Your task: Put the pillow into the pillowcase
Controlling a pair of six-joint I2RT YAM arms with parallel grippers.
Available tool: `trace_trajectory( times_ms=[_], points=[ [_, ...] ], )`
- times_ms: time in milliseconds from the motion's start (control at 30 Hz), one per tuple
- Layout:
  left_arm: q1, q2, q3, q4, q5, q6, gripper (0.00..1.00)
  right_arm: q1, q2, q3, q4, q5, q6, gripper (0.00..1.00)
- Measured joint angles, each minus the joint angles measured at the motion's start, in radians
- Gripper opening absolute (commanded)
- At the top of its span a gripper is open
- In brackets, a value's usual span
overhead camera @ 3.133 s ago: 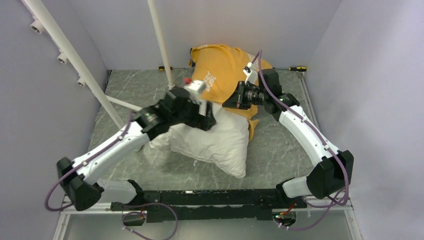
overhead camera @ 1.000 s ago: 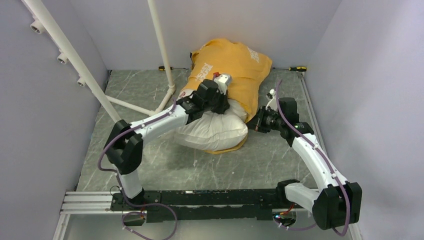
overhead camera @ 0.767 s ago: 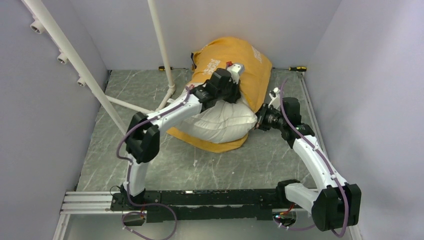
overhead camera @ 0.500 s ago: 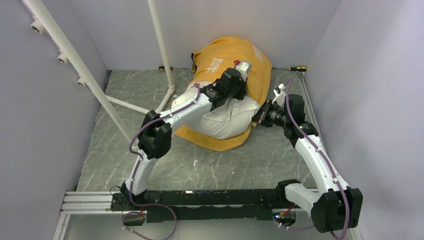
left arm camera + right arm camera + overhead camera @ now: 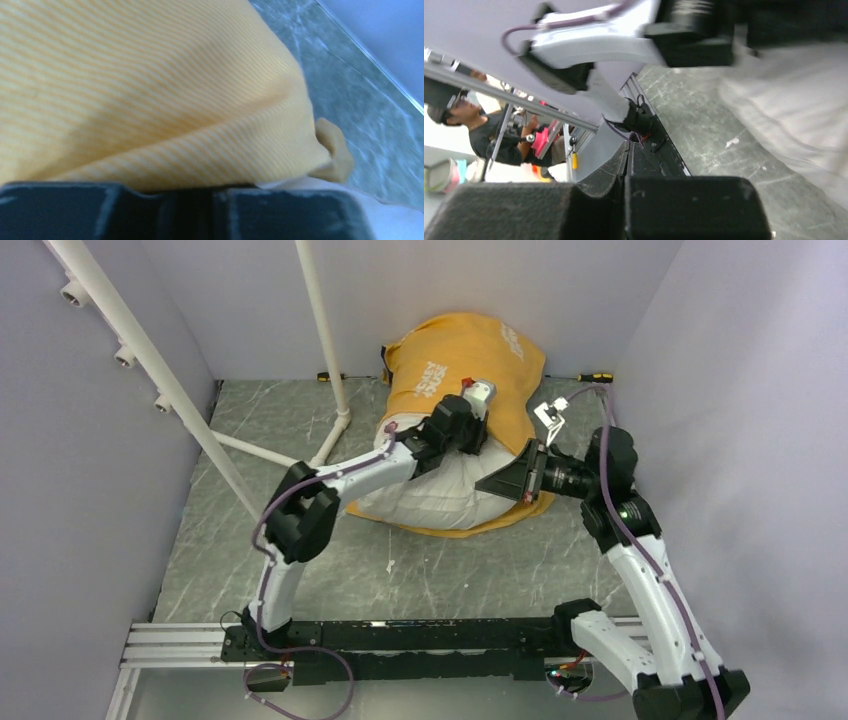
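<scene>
Though laid out plainly from above, hides most of the pillow (image 5: 440, 502) inside the yellow-orange pillowcase (image 5: 460, 350), leaving one white bulge out at the pillowcase's near mouth, resting on its lower lip. Sits bunched against the far wall (image 5: 440, 280), white lettering up. Buries the left gripper (image 5: 468, 443) at the top of the pillowcase mouth, tips lost between cloth and bulge. Shows from the left wrist striped yellow cloth, a twisted pillowcase corner and two dark fingers (image 5: 55, 210) with a shadowed slot between; cannot tell whether clamped on cloth or let go. Puts the right gripper (image 5: 492, 483) at the pillowcase's right side, by the mouth, with pads (image 5: 694, 205) pressed tight together and nothing seen between. Blurs the other arm and the pillow in the right wrist view. Leaves bare table (image 5: 270, 430) left of the pillowcase as far as a white post (image 5: 322, 330), more near of the pillowcase, and only a narrow strip right of the pillowcase, with a screwdriver (image 5: 597, 378) at its far end.
</scene>
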Motion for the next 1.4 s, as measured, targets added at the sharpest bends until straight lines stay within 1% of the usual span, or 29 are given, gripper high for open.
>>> trace_trajectory(
  times_ms=[67,100,133,167,200,267,300,333,367,433,567,667,733,867,1000,1133,1233,1400],
  points=[
    [0.008,-0.089,-0.085,-0.01,0.041,0.008,0.49,-0.002,0.04,-0.005,-0.053,0.035,-0.034,0.0],
    [0.015,-0.132,-0.12,-0.025,0.062,0.008,0.55,-0.003,0.064,-0.004,-0.092,0.072,-0.057,0.04],
    [0.022,-0.169,-0.145,-0.043,0.084,0.008,0.6,-0.003,0.086,-0.003,-0.124,0.106,-0.077,0.15],
    [0.032,-0.208,-0.171,-0.068,0.111,0.004,0.63,-0.004,0.108,0.0,-0.175,0.159,-0.101,0.3],
    [0.045,-0.247,-0.19,-0.1,0.145,-0.005,0.64,-0.005,0.124,0.007,-0.226,0.211,-0.124,0.45],
    [0.064,-0.299,-0.203,-0.158,0.2,-0.013,0.65,-0.007,0.135,0.033,-0.321,0.315,-0.165,0.7],
    [0.072,-0.32,-0.206,-0.186,0.224,-0.016,0.66,-0.008,0.134,0.053,-0.363,0.371,-0.185,0.8],
    [0.081,-0.346,-0.212,-0.22,0.249,-0.019,0.67,-0.009,0.127,0.079,-0.404,0.436,-0.212,0.87],
    [0.09,-0.373,-0.223,-0.249,0.27,-0.021,0.67,-0.009,0.117,0.097,-0.425,0.491,-0.225,0.91],
    [0.101,-0.418,-0.249,-0.291,0.29,-0.021,0.64,-0.011,0.084,0.122,-0.463,0.619,-0.258,0.95],
    [0.113,-0.453,-0.27,-0.359,0.303,-0.017,0.61,-0.021,0.076,0.104,-0.482,0.743,-0.281,0.98],
    [0.121,-0.452,-0.281,-0.374,0.319,-0.01,0.61,-0.036,0.109,0.018,-0.451,0.8,-0.289,0.97],
    [0.123,-0.452,-0.292,-0.374,0.328,-0.008,0.62,-0.051,0.154,-0.041,-0.423,0.812,-0.288,0.97],
    [0.123,-0.456,-0.318,-0.372,0.34,-0.001,0.62,-0.099,0.302,-0.15,-0.303,0.802,-0.272,0.95],
    [0.125,-0.468,-0.344,-0.369,0.351,0.01,0.62,-0.171,0.361,-0.217,-0.194,0.743,-0.249,0.97],
    [0.138,-0.478,-0.353,-0.367,0.367,0.012,0.62,-0.2,0.354,-0.225,-0.15,0.737,-0.25,1.0],
    [0.147,-0.479,-0.354,-0.367,0.378,0.012,0.62,-0.203,0.32,-0.225,-0.153,0.752,-0.253,1.0],
    [0.15,-0.479,-0.354,-0.367,0.391,0.012,0.62,-0.255,0.251,-0.209,-0.168,0.77,-0.254,1.0]
  ],
)
